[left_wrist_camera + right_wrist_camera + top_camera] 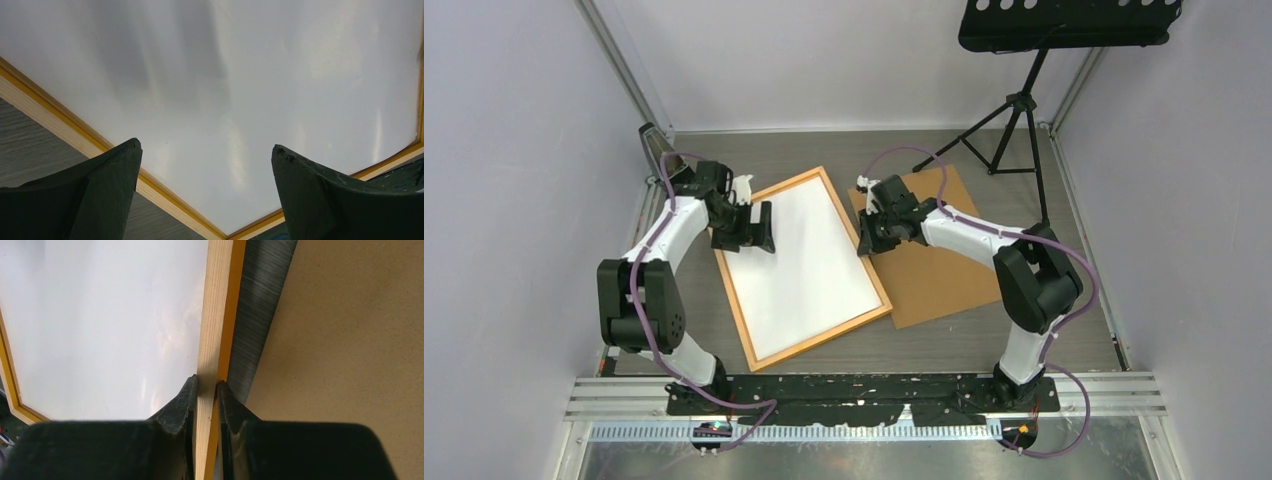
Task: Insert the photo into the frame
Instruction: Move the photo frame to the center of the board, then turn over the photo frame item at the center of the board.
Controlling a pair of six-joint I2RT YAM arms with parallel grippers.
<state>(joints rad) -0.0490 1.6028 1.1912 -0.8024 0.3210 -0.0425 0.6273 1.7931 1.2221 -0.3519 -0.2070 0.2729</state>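
At 6 o'clock, nearest the camera, the two arm bases sit on a black plate along the table (964,345) edge. Just beyond them lies the frame (822,340), its right side held up off the table. It is turned so that its long sides run from about 5 o'clock to 11 o'clock. The photo (809,265) lies inside it with the white back up and fills the opening to the inner edge on the sides that show. The printed side cannot be seen.

At 9 o'clock of the frame, the left claw (746,232) hangs over the far-left edge with its fingers spread wide and nothing between them. The left wrist view shows the white sheet and two frame corners below the fingers. Whether the tips touch the sheet cannot be told.

At 3 o'clock, the right claw (206,385) is narrow and pinched on the frame's right long rail. One finger is on the inner side next to the photo, the other on the orange outer side.

Further out at 3 o'clock, a brown board (944,270) lies flat just beside the frame. A thin strip of grey table shows between them at the right claw. Whether they touch at the frame's near corner cannot be told.

Farthest back, at 1 o'clock, a black music stand (1014,105) rises on tripod legs behind the board.
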